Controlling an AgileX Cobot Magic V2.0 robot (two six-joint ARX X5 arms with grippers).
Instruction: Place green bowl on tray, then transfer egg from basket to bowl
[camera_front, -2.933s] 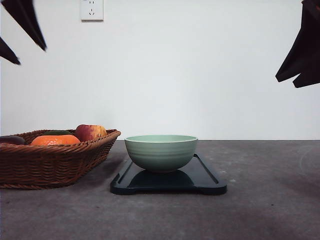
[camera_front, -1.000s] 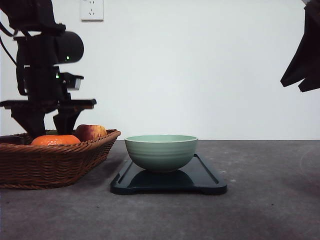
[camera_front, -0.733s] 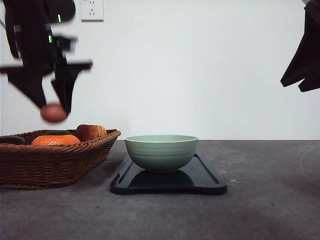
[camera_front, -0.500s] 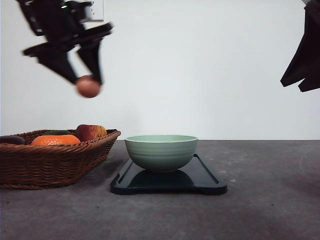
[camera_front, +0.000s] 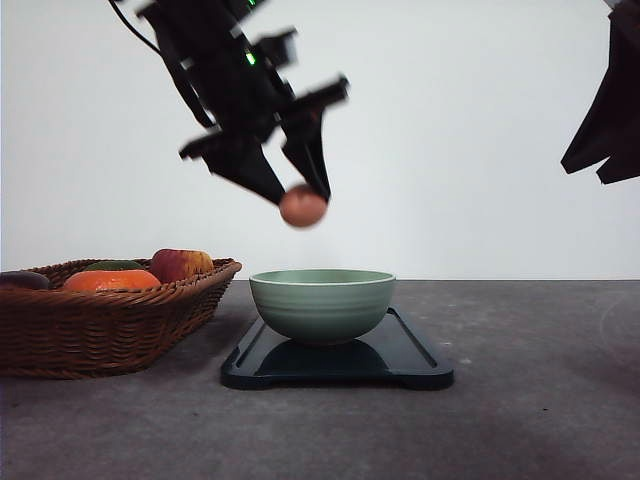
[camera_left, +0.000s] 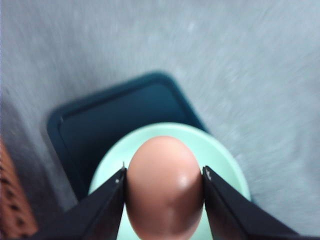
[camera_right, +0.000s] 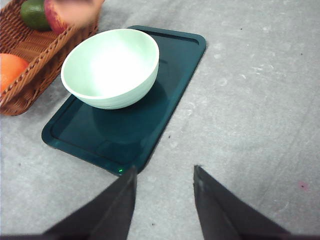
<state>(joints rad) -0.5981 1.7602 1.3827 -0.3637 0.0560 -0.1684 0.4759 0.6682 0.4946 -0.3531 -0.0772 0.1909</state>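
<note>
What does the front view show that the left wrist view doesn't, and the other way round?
Front view alone: the fruit in the basket, how high the egg hangs above the green bowl, and the raised right arm. Left wrist view alone: the inside of the green bowl, beneath the egg. Both: egg, bowl, tray.

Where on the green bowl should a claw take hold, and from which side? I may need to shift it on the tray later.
Probably the rim of the green bowl, from straight above, one finger inside and one outside. It sits upright and open on the tray, and its ribbed wall curves in toward the base, so a side pinch could slip. The side away from the basket looks freest.
</note>
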